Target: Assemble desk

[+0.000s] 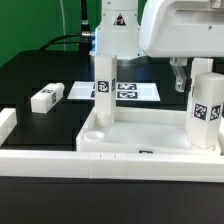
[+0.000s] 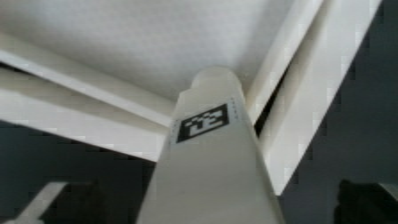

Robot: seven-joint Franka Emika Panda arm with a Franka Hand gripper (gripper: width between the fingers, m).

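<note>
On the black tabletop [image 1: 40,70], one short square white plastic leg [image 1: 46,97] lay loose on the exterior view's left. The white plastic desk panel [image 1: 140,128] already carried three standing legs. The hand [image 1: 187,76] hung above the right leg [image 1: 206,112]; whether it gripped I could not tell, and I judged that leg needed twisting tight next.

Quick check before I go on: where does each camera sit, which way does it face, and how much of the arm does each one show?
Exterior view: off the arm, low at the table's edge, facing the desk panel with three legs standing on it; the arm and gripper show at the exterior view's right.
Wrist view: on the wrist, looking along a tagged leg toward the panel's rim; the fingertips show at the frame's edge.
Shared: the panel, and probably one upright leg, though which one I cannot tell.
</note>
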